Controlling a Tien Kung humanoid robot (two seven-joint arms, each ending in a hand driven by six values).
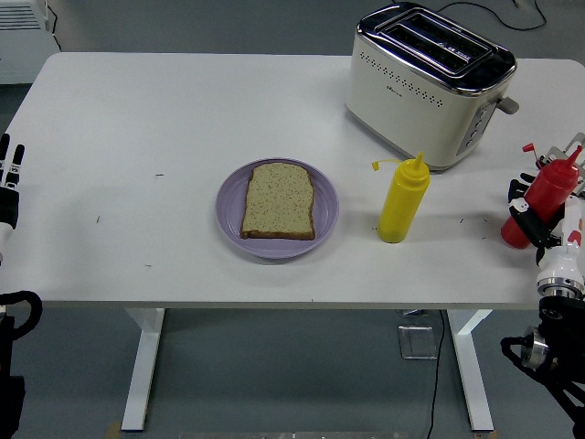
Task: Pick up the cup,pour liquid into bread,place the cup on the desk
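Observation:
A slice of bread (278, 201) lies on a purple plate (231, 183) in the middle of the table. To its right stands a yellow squeeze bottle (402, 200), upright with its cap hanging open. At the table's right edge my right hand (539, 215) is shut on a red squeeze bottle (545, 193), which tilts to the right with its nozzle up. My left hand (9, 178) rests at the left edge, fingers straight, holding nothing. No cup is in view.
A cream and chrome toaster (428, 82) stands at the back right, behind the yellow bottle. The white table (137, 137) has bare surface to the left of the plate and in front of it.

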